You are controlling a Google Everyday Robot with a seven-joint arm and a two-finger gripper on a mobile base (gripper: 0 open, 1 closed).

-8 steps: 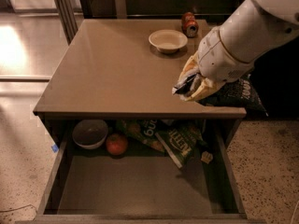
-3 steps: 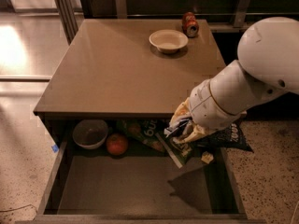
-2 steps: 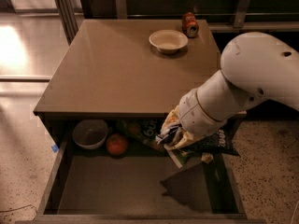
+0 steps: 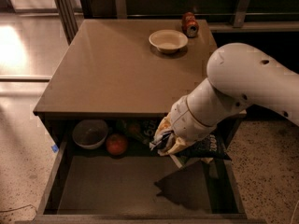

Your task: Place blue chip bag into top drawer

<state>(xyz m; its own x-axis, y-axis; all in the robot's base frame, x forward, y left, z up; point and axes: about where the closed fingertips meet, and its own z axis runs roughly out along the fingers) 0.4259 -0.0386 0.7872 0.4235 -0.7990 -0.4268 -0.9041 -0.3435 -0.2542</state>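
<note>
The top drawer [image 4: 117,190] stands pulled open below the table, wide and shallow with a flat grey-brown floor. My gripper [image 4: 163,141] hangs over the drawer's right half, just below the table's front edge. The blue chip bag [image 4: 205,148] is dark navy with white lettering; it sticks out to the right under the wrist, held above the drawer floor. It casts a shadow on the floor below. The white arm [image 4: 243,87] reaches in from the right.
At the drawer's back lie a grey bowl [image 4: 90,133], a red apple [image 4: 116,144] and a green chip bag [image 4: 140,129]. On the table [image 4: 112,69] stand a cream bowl [image 4: 168,40] and a red can [image 4: 189,24] at the far edge.
The arm has come down from the table's right edge with the blue chip bag, moving left and lower over the open drawer.
</note>
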